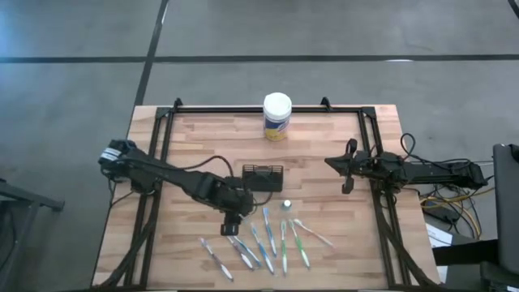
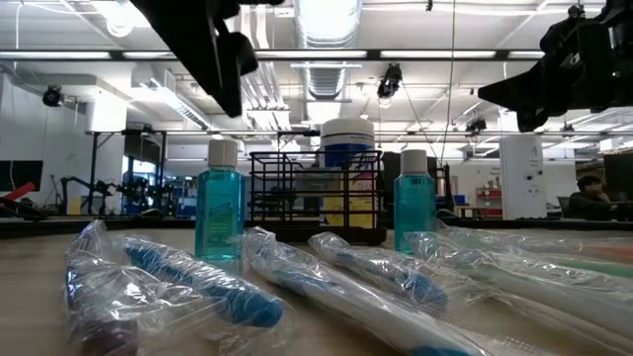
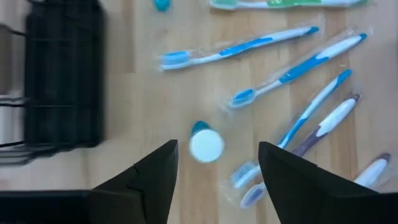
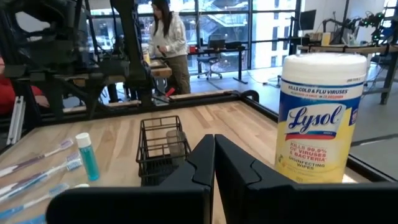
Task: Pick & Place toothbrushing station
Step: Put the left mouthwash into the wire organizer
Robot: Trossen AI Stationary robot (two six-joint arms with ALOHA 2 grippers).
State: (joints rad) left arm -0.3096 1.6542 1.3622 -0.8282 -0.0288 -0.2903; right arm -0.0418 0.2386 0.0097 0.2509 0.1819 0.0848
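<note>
The left gripper (image 1: 231, 225) hangs just above a small blue tube (image 3: 206, 144) with a white cap. Its fingers (image 3: 149, 180) are partly open and hold nothing. The black wire caddy (image 1: 263, 178) sits near the table's middle, at about 1 o'clock from that gripper. The wrapped toothbrushes (image 1: 268, 237) lie at 6 o'clock from the caddy. The right gripper (image 1: 346, 168) waits at 3 o'clock, fingers pressed together.

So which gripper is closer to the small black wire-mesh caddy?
Left. The left gripper hangs just beside the small black wire-mesh caddy, by the toothbrushes; the right gripper waits farther off toward the table's right edge.
</note>
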